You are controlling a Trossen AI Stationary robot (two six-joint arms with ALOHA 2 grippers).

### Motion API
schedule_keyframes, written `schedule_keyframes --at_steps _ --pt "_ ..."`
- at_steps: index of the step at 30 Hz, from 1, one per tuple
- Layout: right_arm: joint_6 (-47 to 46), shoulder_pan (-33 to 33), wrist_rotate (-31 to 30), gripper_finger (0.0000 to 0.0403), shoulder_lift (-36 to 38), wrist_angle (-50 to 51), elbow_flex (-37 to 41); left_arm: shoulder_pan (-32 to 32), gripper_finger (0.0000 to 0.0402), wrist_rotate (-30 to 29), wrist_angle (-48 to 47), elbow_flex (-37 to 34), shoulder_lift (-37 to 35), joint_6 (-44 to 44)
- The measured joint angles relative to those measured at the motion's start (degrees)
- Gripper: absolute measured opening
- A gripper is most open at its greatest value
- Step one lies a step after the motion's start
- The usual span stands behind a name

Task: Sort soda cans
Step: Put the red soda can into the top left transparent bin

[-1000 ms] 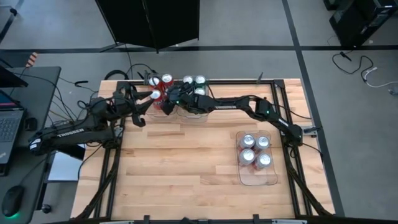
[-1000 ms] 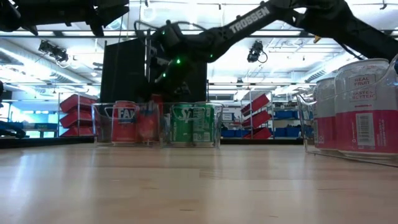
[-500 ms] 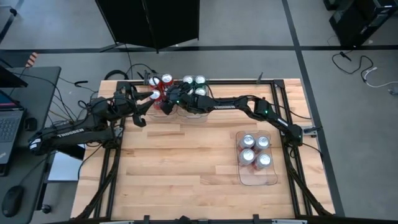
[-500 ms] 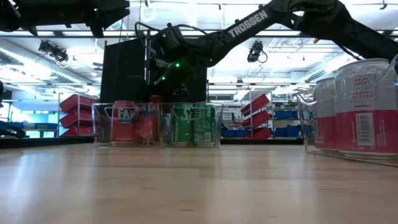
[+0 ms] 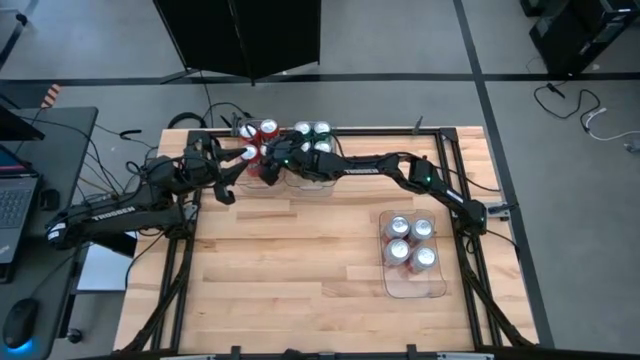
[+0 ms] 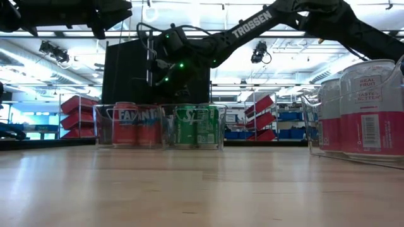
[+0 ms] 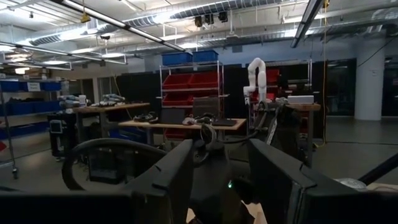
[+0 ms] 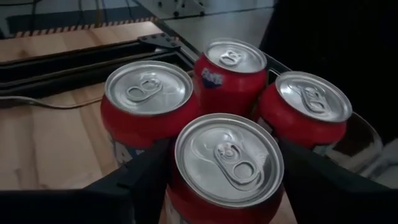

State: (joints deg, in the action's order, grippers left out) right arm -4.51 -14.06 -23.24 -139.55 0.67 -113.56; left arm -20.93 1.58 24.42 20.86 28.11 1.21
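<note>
Four red soda cans stand in a clear tray (image 5: 247,172) at the far left of the table. My right gripper (image 8: 222,149) reaches across from the right and is shut on the near-right red can (image 8: 227,155), which also shows in the low view (image 6: 149,123). My left gripper (image 7: 227,177) hovers open just left of that tray (image 5: 238,158), touching nothing. Green cans (image 5: 312,135) fill the neighbouring tray. Silver-white cans (image 5: 410,243) stand in a tray at the right. My right gripper pinches the red can by its side wall just under the top rim (image 8: 177,163), one finger (image 8: 146,171) on each side. The fingers come from above, slanting in from the table's right. The can stands upright in the tray, level with the other three.
The green cans' tray (image 6: 196,125) stands right beside the red one. The silver-white cans (image 6: 363,107) sit close to the low camera on the right. Bare wooden table top (image 5: 300,260) spreads across the middle and near side. Cables lie off the far left edge.
My right gripper has lowered the red can into the tray, beside the other red cans. A second ago the can hung slightly raised between the fingers; now it stands level with its neighbours.
</note>
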Motion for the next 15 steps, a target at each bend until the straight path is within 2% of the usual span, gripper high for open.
schedule_keyframes --at_steps 4,9,15 --pt "3.70 0.37 0.85 0.0255 0.43 -0.05 0.01 0.00 0.0157 0.02 -0.54 0.00 0.01 0.02" --pt "10.28 2.26 1.49 0.0251 3.50 5.12 0.31 0.00 0.0157 0.31 -2.68 0.00 -0.01 0.04" --pt "15.03 5.88 1.77 0.0225 12.93 22.27 0.31 0.00 0.0157 0.31 -3.92 0.00 0.01 0.04"
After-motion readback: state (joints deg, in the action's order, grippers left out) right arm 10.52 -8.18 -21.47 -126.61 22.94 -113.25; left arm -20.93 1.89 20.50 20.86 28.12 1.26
